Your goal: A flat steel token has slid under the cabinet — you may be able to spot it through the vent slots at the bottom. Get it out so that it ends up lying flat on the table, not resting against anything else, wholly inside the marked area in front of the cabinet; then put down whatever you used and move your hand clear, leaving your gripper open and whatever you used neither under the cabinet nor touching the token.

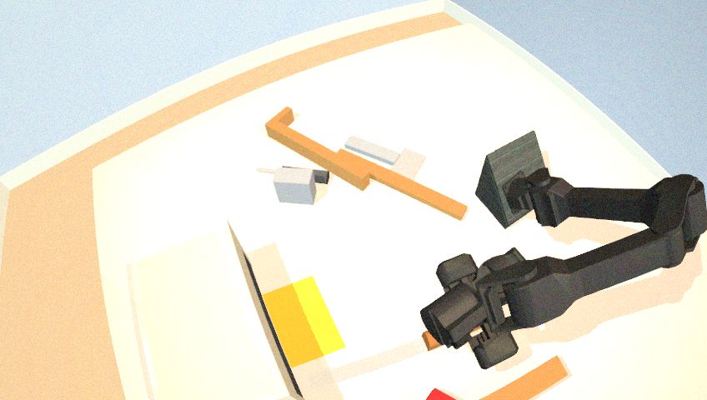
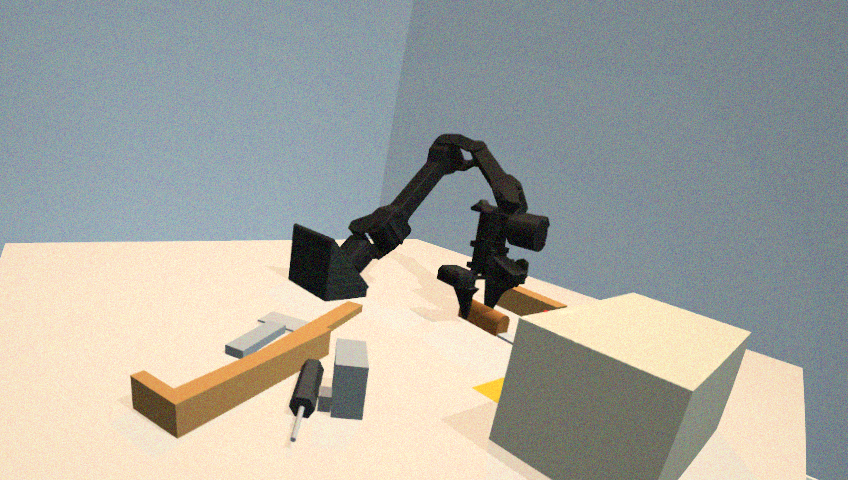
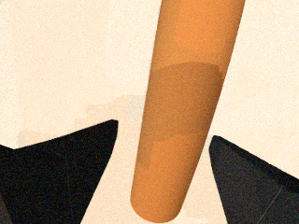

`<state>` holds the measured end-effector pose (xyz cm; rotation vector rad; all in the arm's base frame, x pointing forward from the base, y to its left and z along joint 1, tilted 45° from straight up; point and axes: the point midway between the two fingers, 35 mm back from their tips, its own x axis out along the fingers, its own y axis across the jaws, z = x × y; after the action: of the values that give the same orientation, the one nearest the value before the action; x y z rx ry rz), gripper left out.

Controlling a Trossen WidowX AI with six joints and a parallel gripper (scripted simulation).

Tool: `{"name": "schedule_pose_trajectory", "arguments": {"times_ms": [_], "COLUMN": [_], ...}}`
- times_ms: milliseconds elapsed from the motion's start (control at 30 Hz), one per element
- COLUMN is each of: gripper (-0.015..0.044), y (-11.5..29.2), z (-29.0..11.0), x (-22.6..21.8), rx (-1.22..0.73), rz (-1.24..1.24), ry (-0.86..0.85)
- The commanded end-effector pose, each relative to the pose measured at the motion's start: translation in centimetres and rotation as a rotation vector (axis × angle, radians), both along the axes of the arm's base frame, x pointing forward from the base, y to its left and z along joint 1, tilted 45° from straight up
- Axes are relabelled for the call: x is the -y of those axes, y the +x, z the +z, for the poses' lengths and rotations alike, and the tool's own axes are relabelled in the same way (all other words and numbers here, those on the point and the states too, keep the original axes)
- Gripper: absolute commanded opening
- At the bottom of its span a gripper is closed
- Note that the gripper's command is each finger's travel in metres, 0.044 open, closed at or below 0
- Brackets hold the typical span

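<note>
My gripper [image 1: 446, 337] [image 2: 479, 300] [image 3: 164, 134] is open and points down at the table. Its two fingers stand on either side of an orange cylindrical handle [image 1: 429, 341] [image 2: 487, 319] [image 3: 187, 56] with a gap on each side. The handle lies on the table, and a thin pale rod [image 1: 377, 357] runs from it toward the foot of the cream cabinet [image 1: 188, 317] [image 2: 618, 380]. The yellow marked area [image 1: 319, 317] [image 2: 490, 389] lies in front of the cabinet. The steel token is not in view.
A long orange L-shaped stick [image 1: 347, 166] [image 2: 238, 374], a grey block [image 1: 295, 186] [image 2: 349, 377], a dark-handled tool [image 2: 306, 386] and a flat grey piece [image 1: 372, 150] [image 2: 255, 337] lie farther back. An orange bar [image 1: 530, 381] [image 2: 529, 300] and a red thing [image 1: 438, 395] lie near the gripper.
</note>
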<state>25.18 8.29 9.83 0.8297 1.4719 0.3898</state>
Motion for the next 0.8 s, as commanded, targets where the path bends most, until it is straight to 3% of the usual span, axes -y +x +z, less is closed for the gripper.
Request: {"name": "schedule_pose_trajectory", "arguments": {"times_ms": [0, 133, 433, 567, 767], "gripper": [0.0270, 0.0165, 0.0105, 0.0000, 0.0000], "y": [-0.19, -0.01, -0.01, -0.01, 0.22], "z": [-0.21, -0.03, -0.03, -0.03, -0.05], "x": [-0.16, -0.03, -0.03, -0.03, 0.04], "rx": [-0.005, 0.001, 0.001, 0.001, -0.004], "rz": [-0.002, -0.001, -0.001, -0.001, -0.005], "ry": [0.001, 0.000, 0.000, 0.000, 0.001]}}
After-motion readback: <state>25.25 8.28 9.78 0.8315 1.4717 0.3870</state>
